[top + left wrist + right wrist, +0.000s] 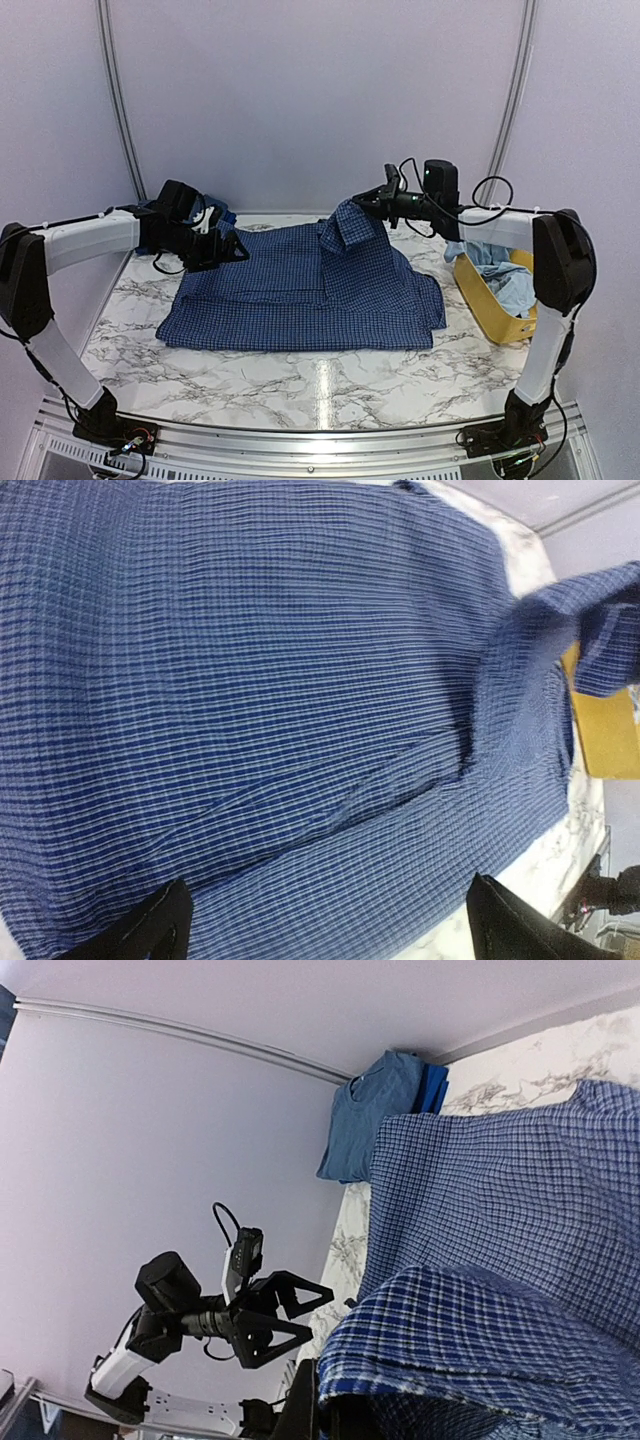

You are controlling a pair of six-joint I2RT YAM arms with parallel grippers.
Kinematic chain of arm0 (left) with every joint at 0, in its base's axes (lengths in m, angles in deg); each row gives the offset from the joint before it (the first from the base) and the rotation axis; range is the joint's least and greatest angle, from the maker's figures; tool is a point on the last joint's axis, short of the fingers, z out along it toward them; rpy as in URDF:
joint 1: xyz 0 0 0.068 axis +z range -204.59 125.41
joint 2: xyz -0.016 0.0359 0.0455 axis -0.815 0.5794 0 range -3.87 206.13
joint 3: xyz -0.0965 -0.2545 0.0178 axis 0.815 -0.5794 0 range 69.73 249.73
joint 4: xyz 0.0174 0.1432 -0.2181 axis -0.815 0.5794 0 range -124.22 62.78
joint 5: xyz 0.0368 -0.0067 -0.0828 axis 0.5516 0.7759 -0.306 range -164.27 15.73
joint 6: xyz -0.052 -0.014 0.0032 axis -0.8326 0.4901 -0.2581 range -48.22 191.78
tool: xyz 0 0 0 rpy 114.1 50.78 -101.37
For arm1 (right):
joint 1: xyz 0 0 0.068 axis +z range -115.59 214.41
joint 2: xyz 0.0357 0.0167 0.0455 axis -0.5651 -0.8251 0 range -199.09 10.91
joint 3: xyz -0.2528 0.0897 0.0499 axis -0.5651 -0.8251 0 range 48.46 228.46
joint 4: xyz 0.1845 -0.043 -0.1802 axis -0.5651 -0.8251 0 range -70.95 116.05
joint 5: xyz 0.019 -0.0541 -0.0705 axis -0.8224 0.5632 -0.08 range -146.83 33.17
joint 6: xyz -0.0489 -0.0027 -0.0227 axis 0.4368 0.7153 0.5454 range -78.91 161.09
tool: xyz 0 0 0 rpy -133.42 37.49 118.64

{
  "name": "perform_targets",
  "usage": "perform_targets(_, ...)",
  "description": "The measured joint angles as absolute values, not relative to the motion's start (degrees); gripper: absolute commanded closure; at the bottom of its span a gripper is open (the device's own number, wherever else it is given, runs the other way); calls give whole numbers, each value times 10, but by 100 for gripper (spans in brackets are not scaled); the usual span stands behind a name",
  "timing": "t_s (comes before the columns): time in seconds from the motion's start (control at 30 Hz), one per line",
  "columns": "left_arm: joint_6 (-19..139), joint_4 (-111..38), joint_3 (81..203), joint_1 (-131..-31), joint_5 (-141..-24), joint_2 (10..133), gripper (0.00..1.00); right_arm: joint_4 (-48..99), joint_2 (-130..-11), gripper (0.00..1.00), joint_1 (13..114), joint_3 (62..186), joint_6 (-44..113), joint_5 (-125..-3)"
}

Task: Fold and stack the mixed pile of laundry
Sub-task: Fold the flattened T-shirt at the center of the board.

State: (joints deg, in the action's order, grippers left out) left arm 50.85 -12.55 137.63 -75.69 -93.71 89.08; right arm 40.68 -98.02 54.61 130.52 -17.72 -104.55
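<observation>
The navy small-check shirt (pixel 300 290) lies spread flat across the marble table (pixel 250 375). My right gripper (pixel 378 199) is shut on one part of the shirt (pixel 470 1350), holding it raised above the shirt's back right. The left gripper (pixel 228 246) hovers open over the shirt's back left edge; its dark fingertips (pixel 150 935) stand wide apart above the check cloth (pixel 260 680) with nothing between them. A folded light-blue T-shirt (pixel 372 1110) rests on a dark-blue piece (pixel 433 1084) at the back left corner, partly hidden behind the left arm in the top view.
A yellow plastic tub (pixel 488 303) stands at the right edge of the table with pale blue cloth (pixel 505 275) in it. The white wall and its metal rails close off the back. The left arm's open gripper (pixel 275 1315) shows in the right wrist view.
</observation>
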Motion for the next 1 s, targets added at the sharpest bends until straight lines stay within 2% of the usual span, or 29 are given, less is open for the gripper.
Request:
perform_targets(0.2, 476, -192, 1377, -811, -962, 887, 1, 601, -987, 100, 592, 1189, -328, -1016)
perform_targets(0.43, 420, -245, 1344, -813, -958, 887, 2, 830, -980, 100, 617, 946, -496, -921)
perform_targets(0.57, 369, -327, 1295, -850, -967, 898, 7, 926, -980, 100, 615, 891, -559, -880)
perform_targets(0.7, 336, -365, 1287, -872, -968, 931, 7, 895, -942, 59, 605, 830, -553, -874)
perform_targets(0.8, 334, -363, 1293, -878, -957, 942, 7, 755, -874, 40, 598, 817, -469, -880)
perform_targets(0.9, 335, -361, 1300, -883, -947, 946, 7, 590, -808, 27, 582, 856, -338, -879)
perform_targets(1.0, 335, -360, 1300, -885, -938, 945, 7, 435, -773, 25, 564, 930, -198, -865)
